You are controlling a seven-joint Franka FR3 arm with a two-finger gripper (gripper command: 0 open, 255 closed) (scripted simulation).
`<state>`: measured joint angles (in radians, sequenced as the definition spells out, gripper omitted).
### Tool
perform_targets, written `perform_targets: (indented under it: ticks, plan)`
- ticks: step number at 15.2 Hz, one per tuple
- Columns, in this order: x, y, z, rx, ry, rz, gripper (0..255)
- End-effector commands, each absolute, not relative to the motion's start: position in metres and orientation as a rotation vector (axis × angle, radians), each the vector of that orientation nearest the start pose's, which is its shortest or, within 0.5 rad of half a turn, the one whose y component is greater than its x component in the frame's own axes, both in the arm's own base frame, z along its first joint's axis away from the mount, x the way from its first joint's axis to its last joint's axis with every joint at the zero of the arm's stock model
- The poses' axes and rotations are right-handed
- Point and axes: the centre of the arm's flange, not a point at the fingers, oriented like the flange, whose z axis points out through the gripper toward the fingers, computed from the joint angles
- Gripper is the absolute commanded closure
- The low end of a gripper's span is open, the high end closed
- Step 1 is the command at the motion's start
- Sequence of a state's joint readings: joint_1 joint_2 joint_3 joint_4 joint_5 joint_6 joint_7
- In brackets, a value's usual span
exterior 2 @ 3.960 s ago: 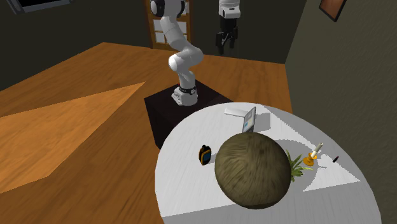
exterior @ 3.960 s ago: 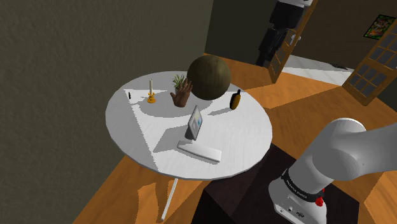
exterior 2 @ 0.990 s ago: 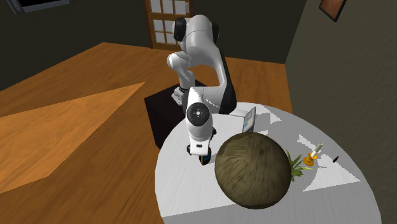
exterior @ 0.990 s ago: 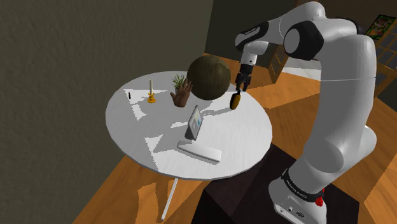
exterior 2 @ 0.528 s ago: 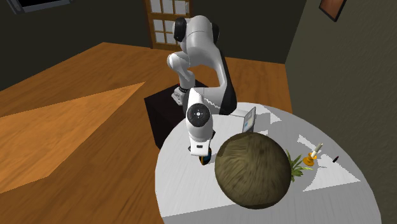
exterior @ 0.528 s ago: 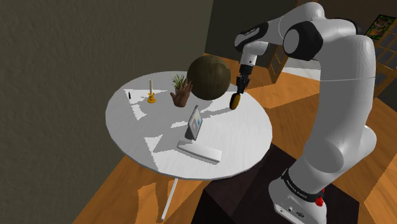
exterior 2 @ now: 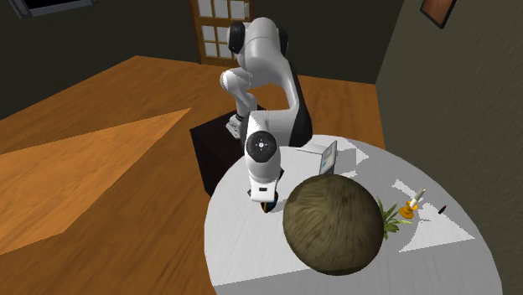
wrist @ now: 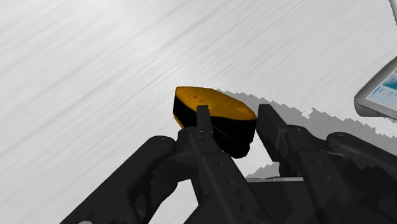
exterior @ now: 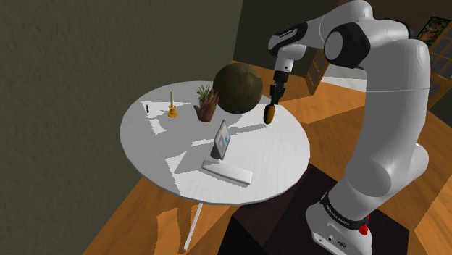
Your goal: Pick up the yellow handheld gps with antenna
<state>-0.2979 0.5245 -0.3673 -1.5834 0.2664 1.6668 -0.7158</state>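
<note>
Yellow-and-black GPS [wrist: 213, 114] sits between the two black fingers [wrist: 202, 121] of the gripper [wrist: 234, 113], jaws closed on its sides, so it is clasped. Antenna not discernible. In the shoulder view the GPS [exterior: 269, 114] hangs under the gripper [exterior: 271, 106] over the far side of the round white table [exterior: 145, 138], just beside the big brownish sphere [exterior: 237, 87]. Cannot tell whether it touches the tabletop; its shadow lies beneath it in the wrist view. In the second exterior view its orange edge [exterior 2: 266, 206] peeks out below the hand, near the table's rim. White arm [exterior: 391, 109] arches over from the dark stand [exterior: 253, 224]. Also on the table: white device with upright screen [exterior: 223, 141], brown hand-shaped figure [exterior: 206, 110], orange candle holder [exterior: 172, 110].
</note>
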Motion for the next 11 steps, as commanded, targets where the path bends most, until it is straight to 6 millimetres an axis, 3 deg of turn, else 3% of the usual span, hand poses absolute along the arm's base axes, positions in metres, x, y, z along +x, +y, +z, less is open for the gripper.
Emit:
perform_targets:
  ticks: [1,11]
  plan:
    - [0.534,-0.351,0.333,-2.809,0.03,0.378,255]
    - [0.534,-0.351,0.385,-2.809,0.03,0.378,255]
